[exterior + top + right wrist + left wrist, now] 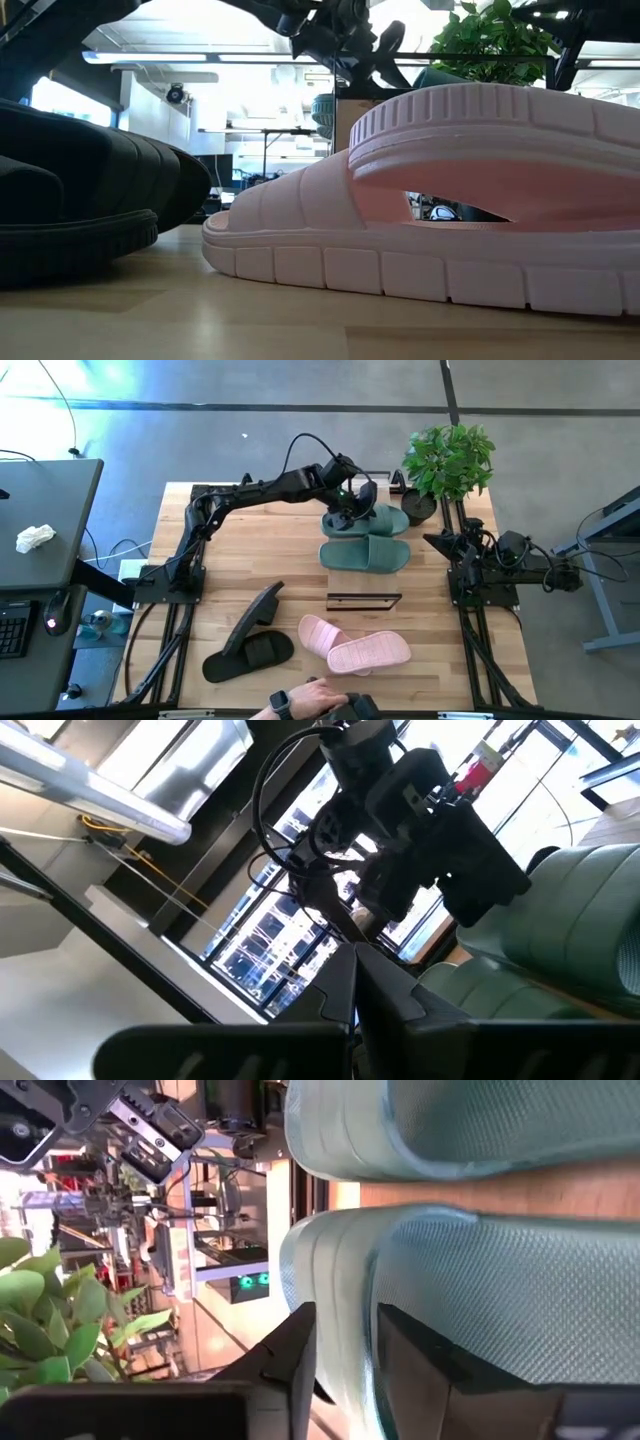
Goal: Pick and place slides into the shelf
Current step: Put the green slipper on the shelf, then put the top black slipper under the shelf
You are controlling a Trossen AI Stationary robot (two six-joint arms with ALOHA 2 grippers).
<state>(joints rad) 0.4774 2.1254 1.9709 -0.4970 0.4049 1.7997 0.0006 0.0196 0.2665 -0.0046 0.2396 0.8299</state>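
My left gripper (350, 508) reaches across the far part of the table and is opening at the far sage green slide (372, 520). That slide lies beside the second green slide (365, 554) on the shelf (363, 600), whose thin black frame shows at its near edge. One black slide (248, 657) lies flat at the near left, and the other (257, 615) stands on its edge. The two pink slides (355, 645) lie overlapping near the near edge and fill the low view (450, 200). My right gripper (440, 540) waits, shut, at the table's right side. My left gripper (345, 1318) has its fingers at the strap of the far green slide. One finger (295, 1355) is on the outer wall and the other (430, 1365) on the textured footbed. It comes from above. The slide lies flat beside its twin (480, 1120).
A potted plant (448, 460) stands at the far right corner, close to the shelf. A person's hand with a wristwatch (295, 705) reaches over the near edge by the pink slides. Bare tabletop (240, 550) lies left of the shelf. A desk (45, 525) stands beyond the left edge.
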